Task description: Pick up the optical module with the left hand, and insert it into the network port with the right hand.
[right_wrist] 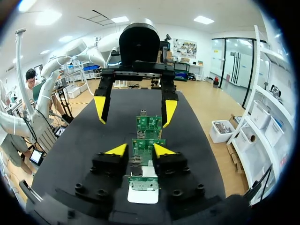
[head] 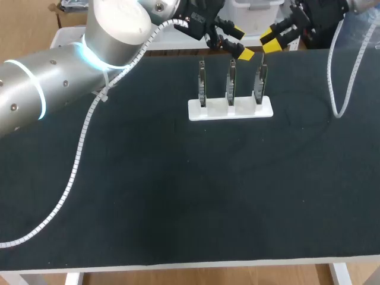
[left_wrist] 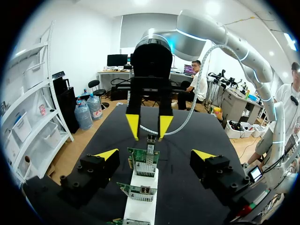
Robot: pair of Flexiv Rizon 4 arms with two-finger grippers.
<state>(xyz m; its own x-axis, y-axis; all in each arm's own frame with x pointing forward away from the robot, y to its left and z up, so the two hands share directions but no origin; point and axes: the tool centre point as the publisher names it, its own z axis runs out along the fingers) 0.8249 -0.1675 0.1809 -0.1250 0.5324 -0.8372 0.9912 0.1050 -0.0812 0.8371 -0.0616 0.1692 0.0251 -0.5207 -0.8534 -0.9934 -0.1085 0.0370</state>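
Observation:
A white stand [head: 230, 109] holds three upright green network cards in a row. The small silver optical module [left_wrist: 151, 142] stands upright in the port of the end card [left_wrist: 143, 163], the one farthest from my left gripper. My right gripper [left_wrist: 148, 126] [head: 270, 39] [right_wrist: 139, 150] hangs over that card, its yellow tips on either side of the module with gaps showing, so it is open. My left gripper [head: 241, 42] [left_wrist: 154, 153] [right_wrist: 135, 111] is wide open and holds nothing, hovering above the row at the table's far edge.
The dark table mat [head: 178, 190] spreads out in front of the stand. White cable conduit from my left arm [head: 77, 160] trails over the mat's left part. Another conduit loop [head: 341, 101] hangs from my right arm at the right.

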